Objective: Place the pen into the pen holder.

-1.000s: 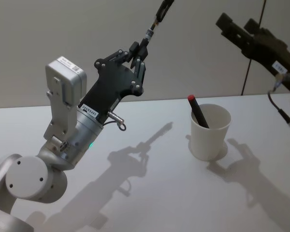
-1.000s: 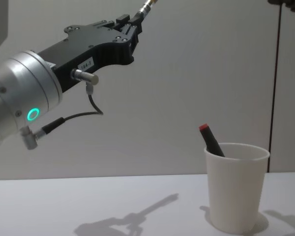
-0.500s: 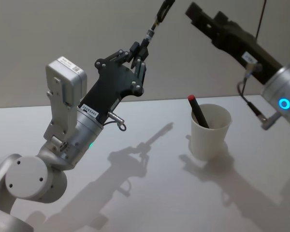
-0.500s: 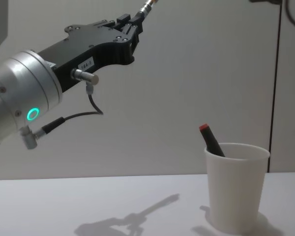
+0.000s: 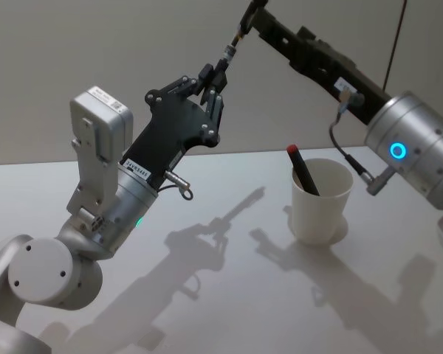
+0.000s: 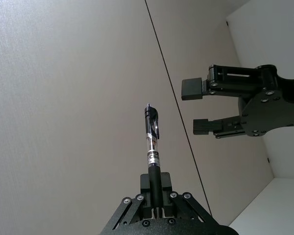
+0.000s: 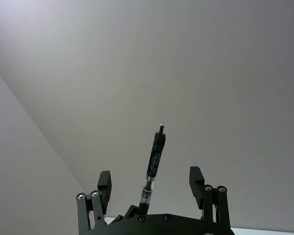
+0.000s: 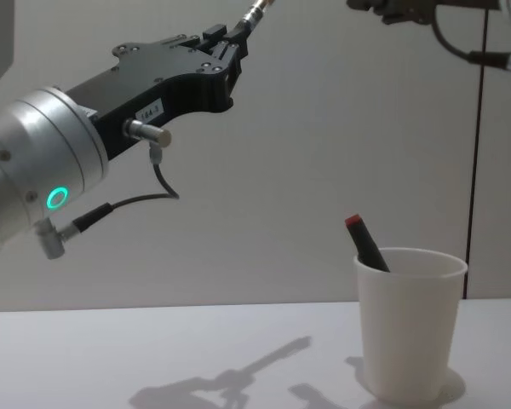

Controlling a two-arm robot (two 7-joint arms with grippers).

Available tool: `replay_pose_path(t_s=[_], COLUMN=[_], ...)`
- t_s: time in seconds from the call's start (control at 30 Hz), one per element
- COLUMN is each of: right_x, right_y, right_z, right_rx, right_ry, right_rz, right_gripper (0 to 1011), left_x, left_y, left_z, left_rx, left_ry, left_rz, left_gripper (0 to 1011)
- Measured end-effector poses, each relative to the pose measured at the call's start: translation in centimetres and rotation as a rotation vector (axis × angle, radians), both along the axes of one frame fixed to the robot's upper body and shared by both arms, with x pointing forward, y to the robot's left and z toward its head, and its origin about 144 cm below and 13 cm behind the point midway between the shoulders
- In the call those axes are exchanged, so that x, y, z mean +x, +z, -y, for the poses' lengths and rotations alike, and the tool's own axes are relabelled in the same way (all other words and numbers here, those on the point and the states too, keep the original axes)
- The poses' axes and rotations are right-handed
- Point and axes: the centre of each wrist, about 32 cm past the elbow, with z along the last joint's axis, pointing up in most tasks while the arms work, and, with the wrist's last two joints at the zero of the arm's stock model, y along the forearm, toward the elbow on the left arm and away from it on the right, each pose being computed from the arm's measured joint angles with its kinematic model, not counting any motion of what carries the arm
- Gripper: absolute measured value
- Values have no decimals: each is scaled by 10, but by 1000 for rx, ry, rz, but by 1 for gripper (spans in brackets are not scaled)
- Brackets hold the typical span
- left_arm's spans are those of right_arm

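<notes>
Matte wall (image 5: 74, 44); left tool (image 5: 211, 80) pinches slender pen (image 6: 152, 143).

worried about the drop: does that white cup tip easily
Probably light: the pen holder looks like thin paper, so a rim knock could slide it. Its narrower base and the red-capped marker leaning inside may ease tipping. The left gripper holds the pen high, the right gripper open near it.

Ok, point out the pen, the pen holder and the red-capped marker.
pen (image 6: 152, 149), left wrist view, middle of its barrel.
pen holder (image 8: 406, 341), chest view, its front wall.
red-capped marker (image 8: 368, 245), chest view, dark body above the rim.
</notes>
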Motion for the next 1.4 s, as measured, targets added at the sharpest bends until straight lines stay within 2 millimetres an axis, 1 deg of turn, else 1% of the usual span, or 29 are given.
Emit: replay_pose_path(t_s=[0.27,0.77,1.4], right_x=[7,22,33], right_y=[6,22,27], right_z=[-8,-14,-13], right_rx=[22,18,1], right_ry=[22,91,85], right_rz=[-77,-169,-200], right_gripper=[1001,1001,1001], left_x=[0,0,0], left_y=[0,0,0], left_z=[0,0,0], left_rx=[0,0,0], left_ry=[0,0,0], left_rz=[0,0,0], left_gripper=[121,121,121])
